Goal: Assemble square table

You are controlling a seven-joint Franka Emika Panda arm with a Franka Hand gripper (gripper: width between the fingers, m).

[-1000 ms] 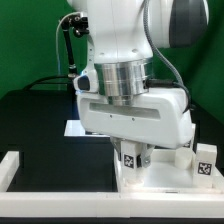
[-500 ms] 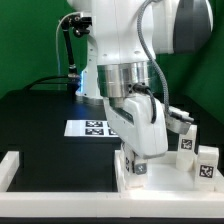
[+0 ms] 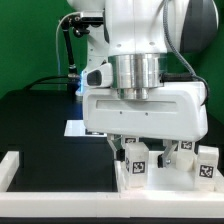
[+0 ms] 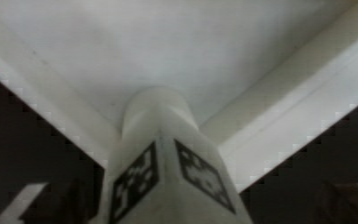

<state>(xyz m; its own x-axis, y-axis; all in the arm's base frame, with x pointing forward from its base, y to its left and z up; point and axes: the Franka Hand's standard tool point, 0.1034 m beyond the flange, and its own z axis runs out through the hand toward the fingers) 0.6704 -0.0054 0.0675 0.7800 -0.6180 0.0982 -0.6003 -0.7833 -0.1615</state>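
The white square table top [image 3: 160,186] lies at the exterior view's lower right. One tagged white leg [image 3: 135,161] stands upright on it. My gripper [image 3: 146,156] hangs straight down over this leg, its fingers on either side and apart from it, open. In the wrist view the leg [image 4: 169,160] runs up the middle toward a corner of the table top [image 4: 176,50], with dark gaps between it and the fingers [image 4: 23,205] at the picture's edges. Two more tagged legs [image 3: 205,160] [image 3: 183,150] stand to the exterior view's right.
The marker board [image 3: 72,128] lies on the black table behind my hand, mostly hidden by it. A long white rail [image 3: 12,166] lies along the exterior view's lower left, and its other arm runs along the front edge.
My hand has turned about its vertical axis: it stood edge-on half a second ago and now shows its broad face again. The leg stays upright on the table top.
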